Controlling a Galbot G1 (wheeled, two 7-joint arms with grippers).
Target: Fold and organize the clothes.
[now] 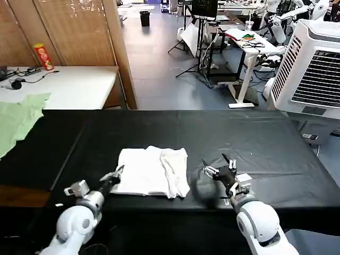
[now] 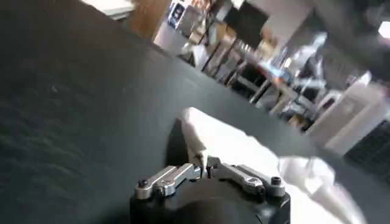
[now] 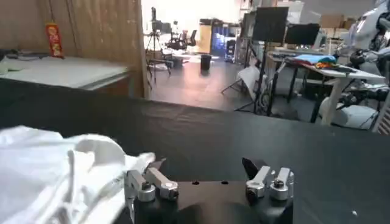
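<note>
Left pincer (image 1: 118, 173) closed on folded T-shirt's (image 1: 154, 171) edge, right pincer (image 1: 219, 166) open beside it

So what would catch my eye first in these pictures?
Probably the white T-shirt, lying folded in a bundle in the middle of the black table. The left gripper is shut at the shirt's near left edge, and the right gripper sits open just to its right. A pale green garment hangs over the table's far left corner.
</note>
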